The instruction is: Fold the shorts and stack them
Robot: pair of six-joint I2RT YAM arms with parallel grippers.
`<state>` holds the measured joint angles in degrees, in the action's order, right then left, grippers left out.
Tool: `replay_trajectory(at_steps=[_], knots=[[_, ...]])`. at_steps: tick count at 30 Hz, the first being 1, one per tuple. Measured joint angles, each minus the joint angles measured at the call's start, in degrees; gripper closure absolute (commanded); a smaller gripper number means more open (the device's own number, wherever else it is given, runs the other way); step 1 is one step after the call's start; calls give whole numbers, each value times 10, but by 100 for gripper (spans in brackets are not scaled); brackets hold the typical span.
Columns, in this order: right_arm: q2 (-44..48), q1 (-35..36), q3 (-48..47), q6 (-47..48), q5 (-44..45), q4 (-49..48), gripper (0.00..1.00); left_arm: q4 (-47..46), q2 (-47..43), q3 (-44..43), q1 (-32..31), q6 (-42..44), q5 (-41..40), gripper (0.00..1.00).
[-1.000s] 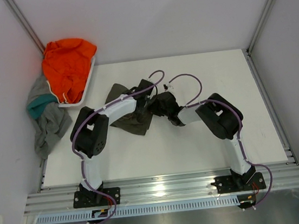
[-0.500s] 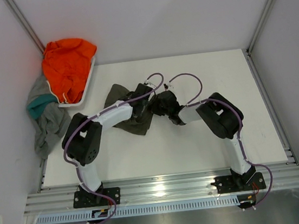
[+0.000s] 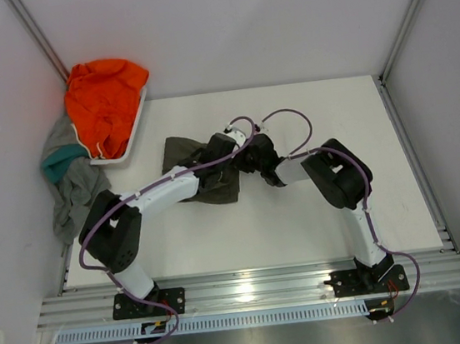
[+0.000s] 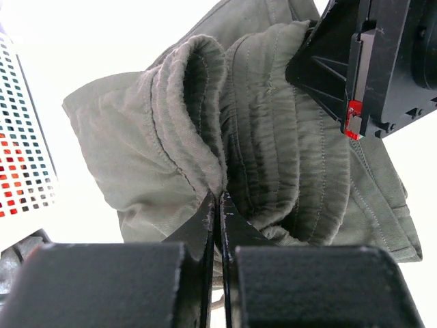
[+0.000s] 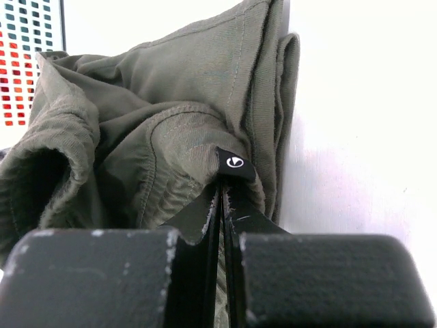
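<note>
Olive green shorts [image 3: 182,151] are lying bunched on the worktop [image 3: 328,219] — left pincer [image 4: 217,199] and right pincer [image 5: 220,190] are each clamping closed on a fold of cloth.

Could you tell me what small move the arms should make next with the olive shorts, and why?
Probably open the two grippers and let go of the shorts. The left gripper and right gripper are both shut on the olive shorts, close together, and the cloth between them is bunched in folds, so taking a new hold seems needed before folding.
</note>
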<state>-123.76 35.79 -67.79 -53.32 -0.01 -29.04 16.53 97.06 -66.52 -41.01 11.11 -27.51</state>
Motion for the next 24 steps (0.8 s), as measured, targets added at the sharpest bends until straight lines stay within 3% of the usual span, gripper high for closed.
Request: replay_trajectory(at_steps=[19,22,24], knots=[[-18,-6,-11,-12,-27,-18,97,-47,26,-12,-67,23,7,100],[-23,-10,-11,-20,-34,-29,94,-45,48,-35,-68,12,13,99],[-23,-12,-11,-24,-37,-30,86,-44,52,-38,-67,3,22,97]])
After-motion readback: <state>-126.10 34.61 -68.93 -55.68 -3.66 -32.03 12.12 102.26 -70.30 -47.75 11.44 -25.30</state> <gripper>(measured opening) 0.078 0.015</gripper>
